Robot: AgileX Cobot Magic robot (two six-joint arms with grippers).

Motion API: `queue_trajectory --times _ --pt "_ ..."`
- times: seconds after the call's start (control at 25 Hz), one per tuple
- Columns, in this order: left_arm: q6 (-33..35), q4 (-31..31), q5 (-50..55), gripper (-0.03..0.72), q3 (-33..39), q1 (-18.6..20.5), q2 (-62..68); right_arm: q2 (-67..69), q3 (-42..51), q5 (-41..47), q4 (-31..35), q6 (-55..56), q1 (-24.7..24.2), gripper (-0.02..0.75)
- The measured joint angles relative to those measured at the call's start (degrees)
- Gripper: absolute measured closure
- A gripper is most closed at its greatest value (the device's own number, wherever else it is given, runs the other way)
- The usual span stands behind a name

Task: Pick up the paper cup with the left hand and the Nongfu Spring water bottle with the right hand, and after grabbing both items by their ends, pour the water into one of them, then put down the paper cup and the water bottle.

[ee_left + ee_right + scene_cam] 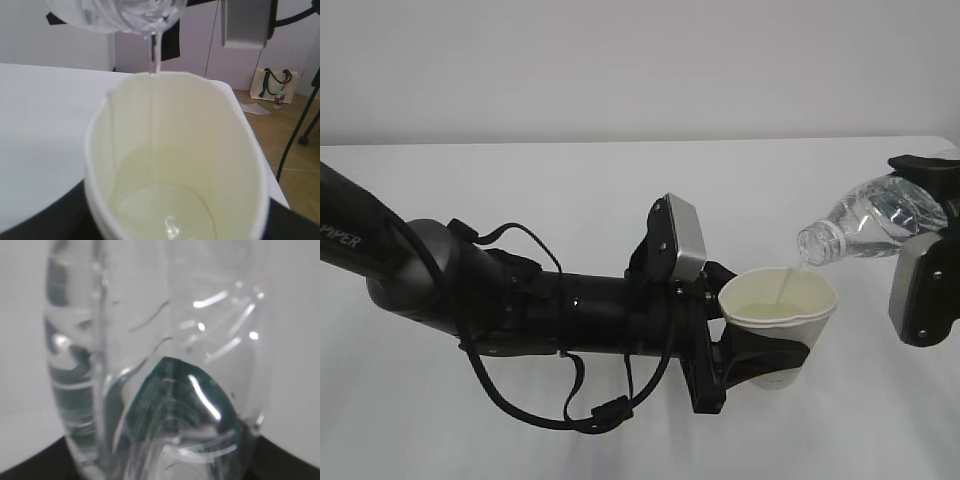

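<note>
The white paper cup [778, 318] is held above the table, my left gripper [760, 352] shut on its lower body. Its cream inside [175, 165] fills the left wrist view, with a shallow pool of water [165, 212] at the bottom. The clear Nongfu Spring water bottle [868, 222] is tilted neck-down toward the left, with my right gripper [932, 200] shut on its far end. A thin stream of water [788, 280] falls from its open mouth [812, 245] into the cup. In the right wrist view the bottle [160, 365] fills the frame, with the dark fingers showing at both lower corners.
The white table [570, 190] stretches under both arms; its right edge [252, 125] shows in the left wrist view. Beyond it lie a brown floor, a bag [274, 86] and a black stand leg [307, 127]. A grey camera box [680, 238] sits on my left wrist.
</note>
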Motion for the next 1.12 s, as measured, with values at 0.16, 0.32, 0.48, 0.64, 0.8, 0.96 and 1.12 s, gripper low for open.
queue_trajectory --times 0.16,0.32,0.48,0.64,0.8,0.96,1.12 --pt "0.00 0.00 0.00 0.268 0.00 0.00 0.00 0.00 0.00 0.00 0.00 0.00 0.00 0.343" --pt "0.00 0.00 0.00 0.268 0.00 0.00 0.00 0.00 0.00 0.00 0.00 0.00 0.00 0.343" --pt "0.00 0.00 0.00 0.268 0.00 0.00 0.00 0.00 0.00 -0.04 0.00 0.00 0.00 0.343" --pt "0.00 0.00 0.00 0.268 0.00 0.00 0.00 0.00 0.00 -0.04 0.00 0.00 0.00 0.343" --pt "0.00 0.00 0.00 0.268 0.00 0.00 0.00 0.00 0.00 -0.04 0.00 0.00 0.00 0.343" --pt "0.00 0.00 0.00 0.268 0.00 0.00 0.00 0.00 0.00 -0.13 0.00 0.00 0.00 0.343" --pt "0.00 0.00 0.00 0.268 0.00 0.00 0.00 0.00 0.00 -0.13 0.00 0.00 0.00 0.343"
